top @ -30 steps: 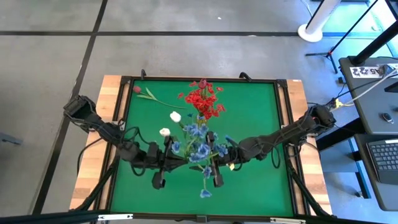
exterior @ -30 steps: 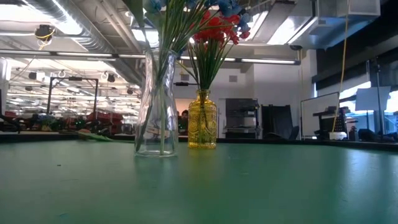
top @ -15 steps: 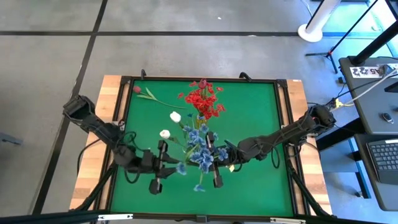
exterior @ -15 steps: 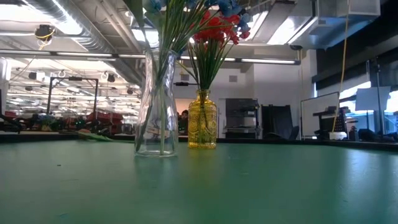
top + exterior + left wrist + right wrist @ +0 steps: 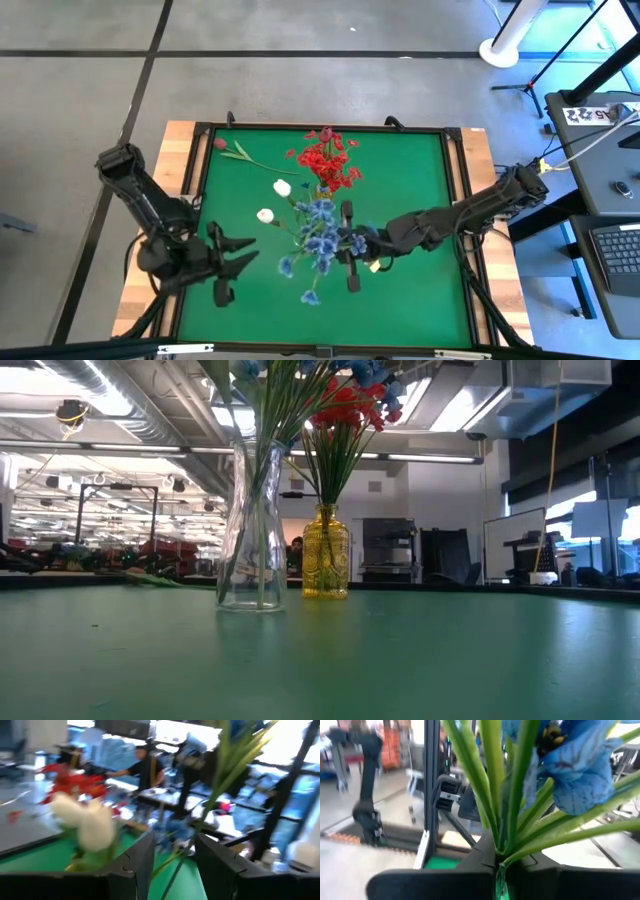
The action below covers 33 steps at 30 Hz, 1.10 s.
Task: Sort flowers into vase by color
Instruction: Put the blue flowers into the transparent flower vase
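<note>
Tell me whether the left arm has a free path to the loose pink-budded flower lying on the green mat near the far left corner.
Probably yes. The left gripper is open, empty and drawn back to the near left. The pink-bud flower lies alone on bare green mat; the white buds stand to the side. The right gripper is shut on the blue flower stems.

- A clear glass vase [image 5: 251, 530] stands upright on the green table mat [image 5: 420, 180], close in front of the right gripper.
- A yellow glass vase [image 5: 325, 552] stands upright beyond it, farther from both grippers.
- A keyboard [image 5: 618, 250] lies on a dark desk [image 5: 590, 170] off to the right arm's outer side.
- A white post base [image 5: 503, 48] stands on the floor.
</note>
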Available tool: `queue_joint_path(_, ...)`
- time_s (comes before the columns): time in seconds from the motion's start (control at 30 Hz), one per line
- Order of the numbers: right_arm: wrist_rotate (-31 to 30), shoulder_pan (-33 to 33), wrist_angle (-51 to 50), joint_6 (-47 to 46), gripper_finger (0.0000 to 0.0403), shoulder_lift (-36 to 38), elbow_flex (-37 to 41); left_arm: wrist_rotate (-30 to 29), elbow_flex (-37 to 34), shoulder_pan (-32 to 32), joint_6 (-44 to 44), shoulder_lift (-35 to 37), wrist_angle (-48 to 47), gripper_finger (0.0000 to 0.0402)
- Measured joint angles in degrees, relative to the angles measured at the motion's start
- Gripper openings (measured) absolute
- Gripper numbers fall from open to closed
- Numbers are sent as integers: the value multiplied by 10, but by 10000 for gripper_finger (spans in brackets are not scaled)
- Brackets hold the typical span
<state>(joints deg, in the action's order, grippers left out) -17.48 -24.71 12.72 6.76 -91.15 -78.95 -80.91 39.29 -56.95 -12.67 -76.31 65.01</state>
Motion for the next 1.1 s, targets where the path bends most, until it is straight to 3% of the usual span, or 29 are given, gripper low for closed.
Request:
queue_joint_path(0.2, 6, 22, -157, 8, 12, -7, -87, -78, 0, -13, 0, 0, 0, 136)
queue_joint_path(0.4, 65, 67, -174, -36, 7, -8, -87, -90, 0, -12, 0, 0, -3, 136)
queue_joint_path(0.7, 127, 115, -182, -81, 8, -68, -83, -92, 0, -12, 4, -1, -31, 137)
queue_joint_path(1.1, 137, 120, -192, -100, 15, -104, -83, -91, 0, -12, 4, -1, -33, 137)
